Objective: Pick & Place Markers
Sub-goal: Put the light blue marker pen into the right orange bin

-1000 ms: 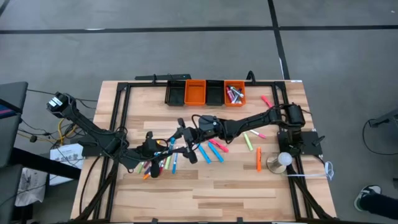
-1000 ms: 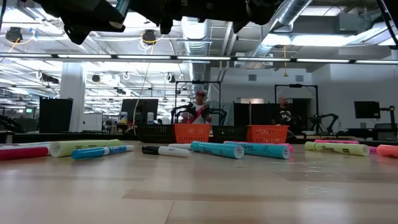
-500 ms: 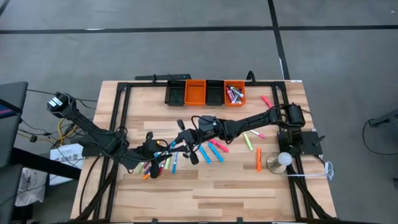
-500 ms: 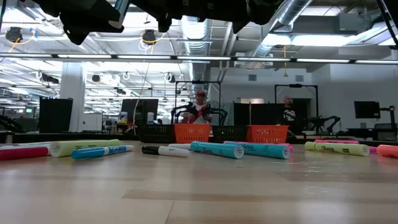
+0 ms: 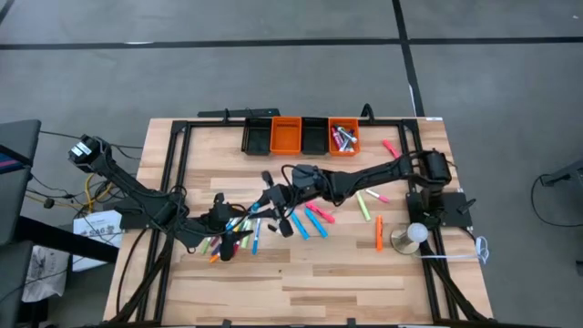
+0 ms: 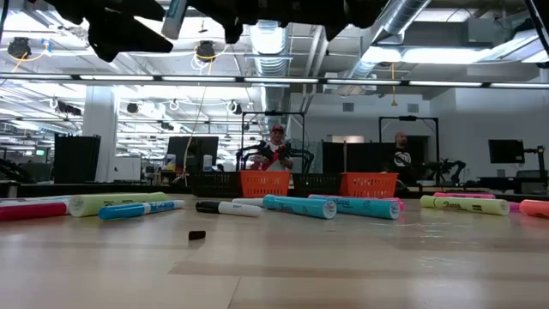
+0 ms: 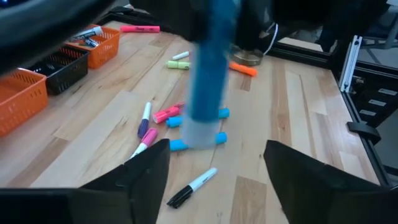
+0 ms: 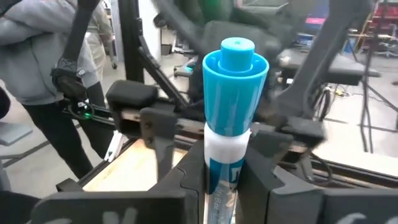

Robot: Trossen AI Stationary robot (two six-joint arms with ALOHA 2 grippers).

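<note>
My right gripper (image 5: 272, 200) (image 8: 227, 163) is shut on a blue-capped marker (image 8: 235, 93) with a white barrel, held above the table's middle. My left gripper (image 5: 239, 221) (image 7: 217, 163) hangs just left of it, open, its fingers standing on either side of the marker's (image 7: 208, 81) lower end without touching it. Several other markers lie flat on the wood: a mixed cluster (image 5: 232, 240) under the left gripper, blue ones (image 5: 305, 221), pink (image 5: 321, 212), green (image 5: 364, 205) and orange (image 5: 379, 232). My right gripper pinches the marker's white barrel (image 8: 225, 155), just below the blue cap, between its two fingers. The capped end (image 8: 236, 59) sticks out past the fingertips. The marker is lifted clear of the table.
A row of orange and black bins (image 5: 301, 135) stands at the far edge; the right orange bin (image 5: 343, 138) holds several markers. A small black piece (image 6: 196, 234) lies on the wood. A white round thing (image 5: 415, 233) sits at the right. People (image 6: 276, 142) stand beyond the table.
A small black piece has come to lie on the table in the low view, where there was none before. The blue marker now shows more, tilted, at the top of that view. My right gripper has shifted slightly to the right.
</note>
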